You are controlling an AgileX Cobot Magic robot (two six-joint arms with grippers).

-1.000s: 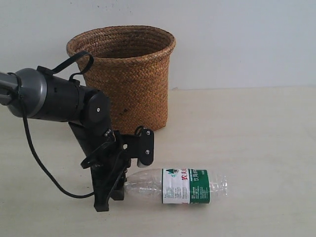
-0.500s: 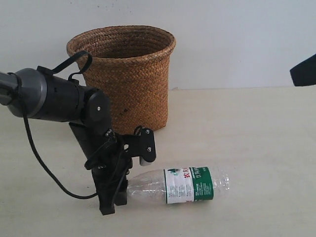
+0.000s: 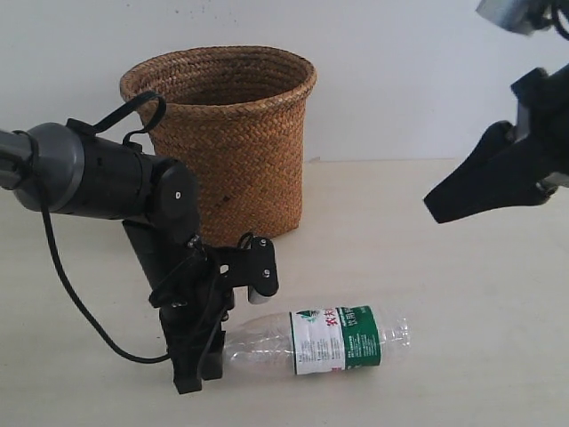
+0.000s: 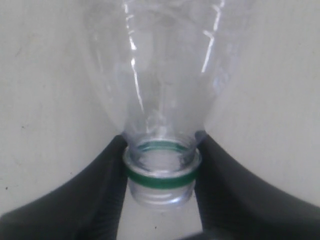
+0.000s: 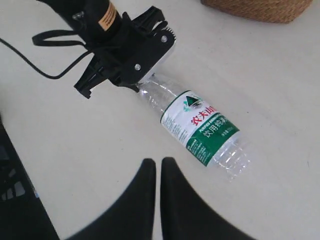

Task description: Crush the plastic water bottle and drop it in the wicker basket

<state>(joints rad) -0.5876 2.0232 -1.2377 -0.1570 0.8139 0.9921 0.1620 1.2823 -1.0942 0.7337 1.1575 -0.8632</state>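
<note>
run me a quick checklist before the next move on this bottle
1. Left gripper clamped on the neck of the plastic water bottle: ok, its fingers press both sides at the green ring.
2. Cap off so air can escape: ok, the mouth looks open in the left wrist view.
3. Bottle lying flat on the table, not yet crushed: ok.
4. Right gripper free: ok, jaws together, empty, above the bottle and apart from it.
5. Wicker basket upright, mouth unobstructed: ok.
6. Basket empty inside: cannot tell.
</note>
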